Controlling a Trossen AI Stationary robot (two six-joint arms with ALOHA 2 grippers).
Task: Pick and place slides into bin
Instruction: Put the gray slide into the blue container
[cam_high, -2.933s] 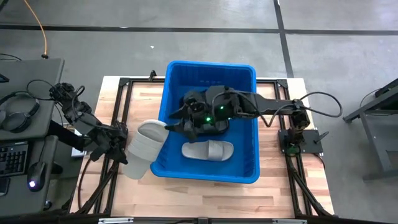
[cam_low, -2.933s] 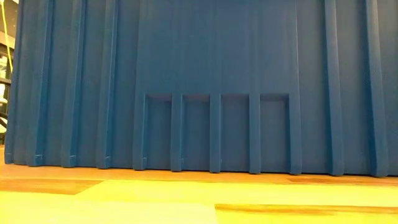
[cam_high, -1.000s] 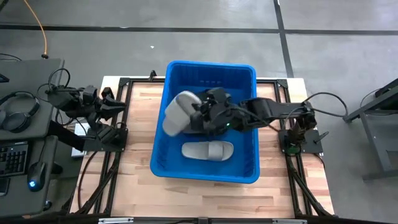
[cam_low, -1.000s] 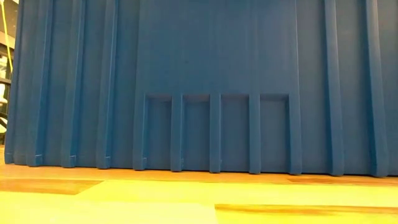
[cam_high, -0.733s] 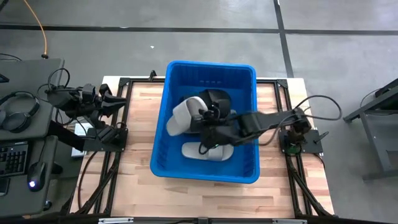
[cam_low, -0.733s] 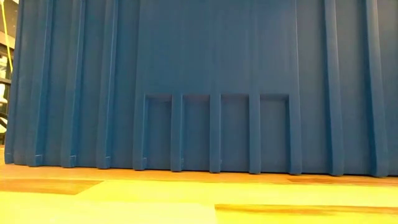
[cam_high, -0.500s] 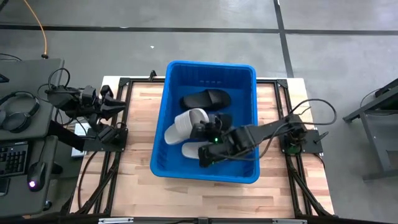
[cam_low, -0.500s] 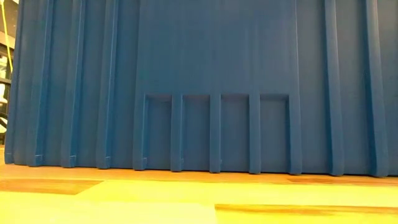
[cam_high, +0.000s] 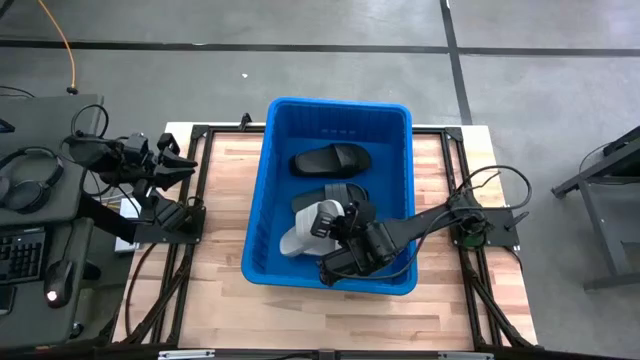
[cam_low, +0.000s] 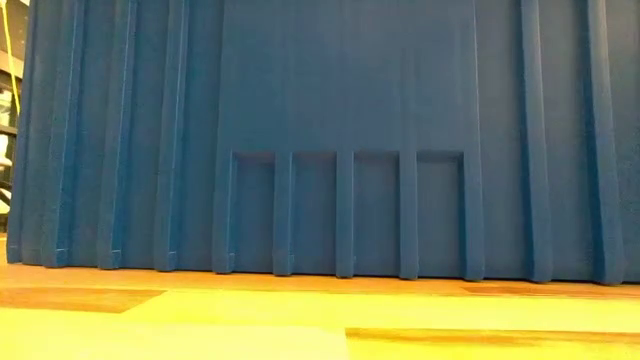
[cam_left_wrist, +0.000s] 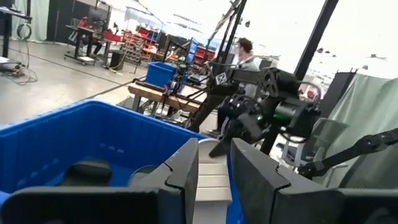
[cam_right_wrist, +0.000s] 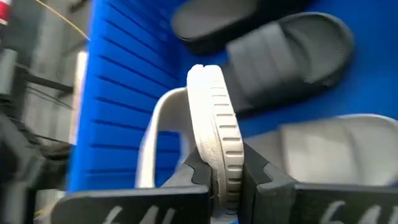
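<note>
While the light grey slide (cam_right_wrist: 211, 149) hangs edge-on inside the bin (cam_high: 385, 125), the step in hand is the placing: the right gripper (cam_right_wrist: 214, 171), reaching low into the near half of the bin, has its jaws clenched on the sole's rim, so the slide is down in the bin but not let go. Next move, as I judge it: open the jaws and lift the arm straight up clear of the rim without dragging the slide back out. Under and beside the held slide lie another light slide (cam_right_wrist: 329, 146) and two black slides (cam_high: 332, 159), the dark ones toward the far wall. The left gripper (cam_high: 172, 162) waits off the bin's left side near the surface edge, nothing between its jaws, gap narrow.

Surface: a light wooden surface (cam_high: 225, 180) on a black frame, bin standing mid-surface; low view is filled by the bin's ribbed blue wall. Room: grey concrete floor, a desk with a headset (cam_high: 25, 180) at left, a workshop with benches and a person (cam_left_wrist: 245, 53) far off in the left wrist view.
</note>
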